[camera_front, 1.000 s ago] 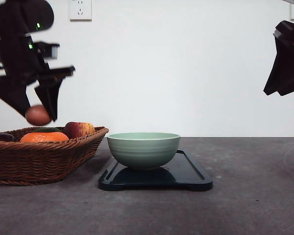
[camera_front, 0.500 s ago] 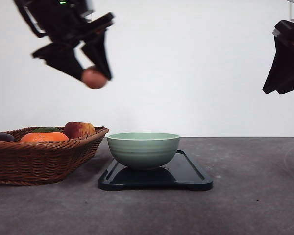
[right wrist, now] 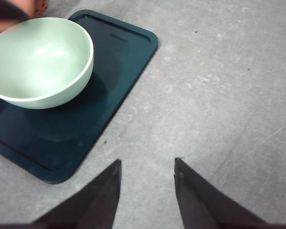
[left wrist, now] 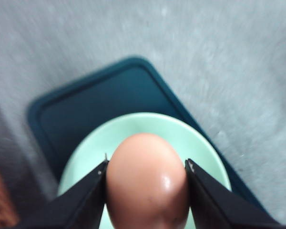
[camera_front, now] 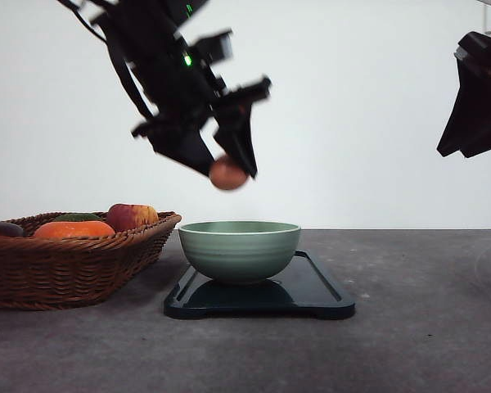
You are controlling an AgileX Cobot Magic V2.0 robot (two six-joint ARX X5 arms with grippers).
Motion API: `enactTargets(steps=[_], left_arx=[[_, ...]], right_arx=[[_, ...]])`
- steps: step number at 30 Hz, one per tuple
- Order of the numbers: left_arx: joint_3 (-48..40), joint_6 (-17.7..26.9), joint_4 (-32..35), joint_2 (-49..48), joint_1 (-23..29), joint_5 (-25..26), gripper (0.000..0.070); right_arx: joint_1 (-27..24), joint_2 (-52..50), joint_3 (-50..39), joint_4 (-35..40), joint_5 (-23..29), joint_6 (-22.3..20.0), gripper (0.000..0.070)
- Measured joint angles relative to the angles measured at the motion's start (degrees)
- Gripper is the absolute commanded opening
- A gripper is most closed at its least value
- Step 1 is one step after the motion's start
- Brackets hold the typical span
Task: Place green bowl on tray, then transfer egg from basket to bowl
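On the grey counter, the flat dark navy plastic tray carries the round pale sage-green ceramic bowl, seated to receive the drop. Just above its rim, the left gripper has its fingers clamped on the small brownish-orange egg, poised for release. Left of the tray sits the brown woven wicker basket. The right gripper, fingers apart, hangs aside, clear.

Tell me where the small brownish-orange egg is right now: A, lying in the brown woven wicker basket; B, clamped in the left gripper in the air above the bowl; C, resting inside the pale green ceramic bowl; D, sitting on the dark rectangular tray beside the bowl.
B: the left gripper pinches the egg clear above the green bowl.
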Motion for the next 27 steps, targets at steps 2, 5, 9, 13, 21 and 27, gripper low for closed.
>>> enactTargets(steps=[2, 5, 9, 13, 21, 27], left_arx=[[0.0, 0.0, 1.0, 1.5, -0.2, -0.3, 0.0265], [0.0, 0.0, 2.6, 3.6, -0.3, -0.3, 0.0265], [0.0, 0.0, 3.1, 6.4, -0.3, -0.3, 0.0265], [0.0, 0.0, 3.1, 8.3, -0.3, -0.3, 0.0266], [0.0, 0.0, 3.5, 10.3, -0.3, -0.3, 0.027], [0.0, 0.0, 4.1, 10.6, -0.3, -0.3, 0.0399]], right_arx=[[0.0, 0.0, 0.0, 0.0, -0.2, 0.0, 0.0208], [0.0, 0.0, 0.0, 0.0, -0.2, 0.0, 0.0208], [0.0, 0.0, 0.0, 0.0, -0.2, 0.0, 0.0208], [0.0, 0.0, 0.0, 0.0, -0.2, 0.0, 0.0208], [0.0, 0.0, 0.0, 0.0, -0.2, 0.0, 0.0208], [0.0, 0.0, 0.0, 0.0, -0.3, 0.0, 0.0208]])
